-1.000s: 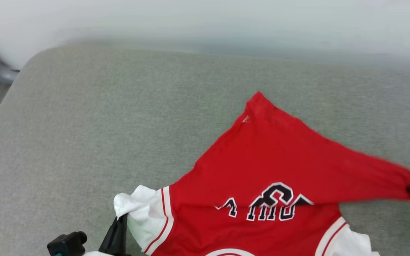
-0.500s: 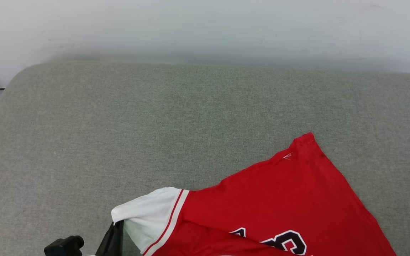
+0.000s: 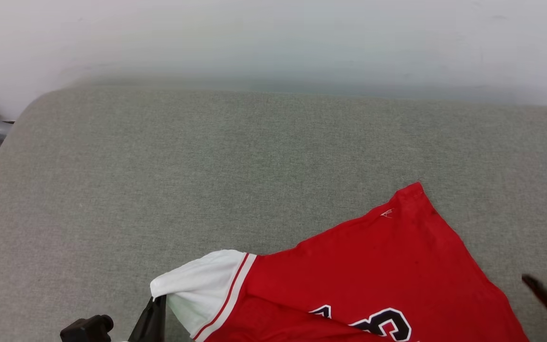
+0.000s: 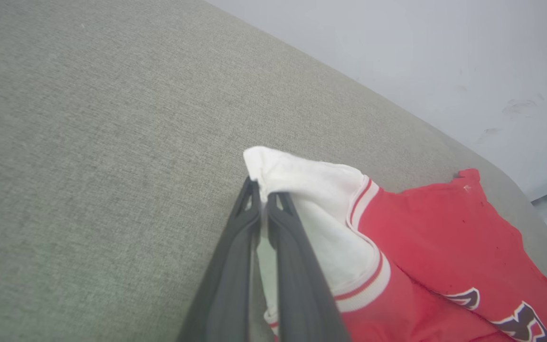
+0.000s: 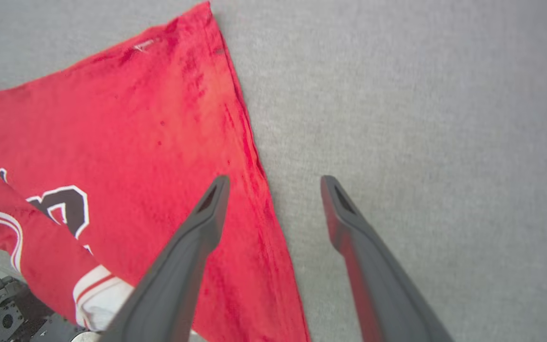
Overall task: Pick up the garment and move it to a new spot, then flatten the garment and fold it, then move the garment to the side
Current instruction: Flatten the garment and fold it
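Right hand now off garment

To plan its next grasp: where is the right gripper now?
In the head view the right gripper is at the lower right edge, jaws open, over the cushion just right of the shirt.
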Robot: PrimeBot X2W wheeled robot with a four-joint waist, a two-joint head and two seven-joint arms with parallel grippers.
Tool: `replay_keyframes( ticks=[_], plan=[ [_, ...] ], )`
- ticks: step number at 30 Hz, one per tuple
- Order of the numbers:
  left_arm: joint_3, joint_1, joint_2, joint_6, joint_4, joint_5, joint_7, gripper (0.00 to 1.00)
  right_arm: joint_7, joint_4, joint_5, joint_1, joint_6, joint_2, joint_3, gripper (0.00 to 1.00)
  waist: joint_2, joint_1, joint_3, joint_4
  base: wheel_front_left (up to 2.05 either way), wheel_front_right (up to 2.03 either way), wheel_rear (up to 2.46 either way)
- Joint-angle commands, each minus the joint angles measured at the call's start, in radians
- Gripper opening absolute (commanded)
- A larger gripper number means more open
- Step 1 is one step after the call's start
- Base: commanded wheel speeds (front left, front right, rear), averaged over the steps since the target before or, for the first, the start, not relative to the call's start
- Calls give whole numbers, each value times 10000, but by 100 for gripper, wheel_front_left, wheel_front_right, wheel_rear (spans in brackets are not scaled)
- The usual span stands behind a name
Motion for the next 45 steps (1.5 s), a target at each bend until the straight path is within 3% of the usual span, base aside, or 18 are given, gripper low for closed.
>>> replay_keyframes(
  ticks=[1,10,22,31,40,41,42,45],
  plan=[
    [10,37,77,39,-55,30,30,0,-79,-196,-114,-417,-8,-73,-19,100,0,0,40,60,0,0,0],
    [-186,-468,63,-109,-53,139,40,0,427,-357,-438,-3292,-9,-129,866,100,0,0,496,519,0,0,0],
    [-563,-1474,-280,-467,190,341,-121,0,2767,1961,-1066,-6663,-9,-686,3542,100,0,0,1677,1461,0,0,0],
    [-759,-2109,-600,-704,326,471,-309,0,2783,3726,-1306,-7571,-9,-867,4967,100,0,0,2622,1950,0,0,0],
    [-740,-2417,-701,-862,586,514,-418,0,2356,4917,-908,-7249,-8,-931,6317,100,0,0,3017,1978,0,0,0],
    [-720,-2418,-699,-858,622,502,-435,0,2291,4961,-850,-7278,-8,-950,6449,45,0,0,2992,1945,0,0,0],
    [-699,-2406,-697,-862,666,491,-441,0,2144,4982,-776,-7340,-8,-953,6533,0,0,0,2950,1908,0,0,0],
    [-672,-2322,-678,-877,791,471,-452,0,1613,5034,-532,-7572,-8,-975,6609,0,0,0,2743,1790,0,0,0]
  ],
)
